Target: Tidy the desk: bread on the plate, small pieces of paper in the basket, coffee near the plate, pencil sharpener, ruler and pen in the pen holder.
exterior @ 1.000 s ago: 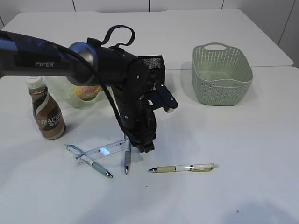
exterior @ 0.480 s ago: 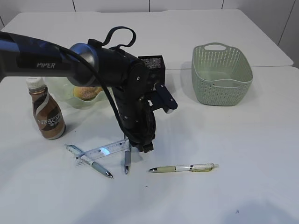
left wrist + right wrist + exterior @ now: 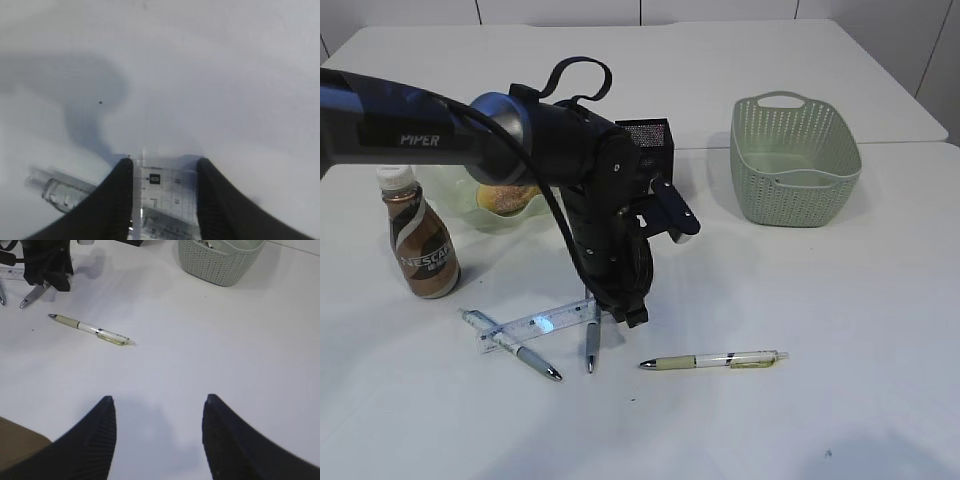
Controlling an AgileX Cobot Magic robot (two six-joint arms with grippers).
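Bread (image 3: 500, 196) sat on plate (image 3: 470, 205), coffee (image 3: 420, 245) beside it: done. Ruler (image 3: 540, 324) and 3 pens lay on desk (image 3: 840, 330). Left gripper (image 3: 165, 172) jaws flanked ruler end; grip uncertain. Right gripper (image 3: 157, 412) gaped empty.

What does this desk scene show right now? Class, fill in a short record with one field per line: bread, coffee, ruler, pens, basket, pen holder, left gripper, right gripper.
bread: bread in the plate
coffee: coffee upright, left of the plate
ruler: ruler flat on the desk, one end between the left gripper's fingers
pens: three lying on the desk; one pen lies apart to the right
basket: basket at the back right
pen holder: pen holder upright behind the left arm
left gripper: left gripper down at the desk, jaws either side of the ruler
right gripper: right gripper open, holding nothing, above bare desk
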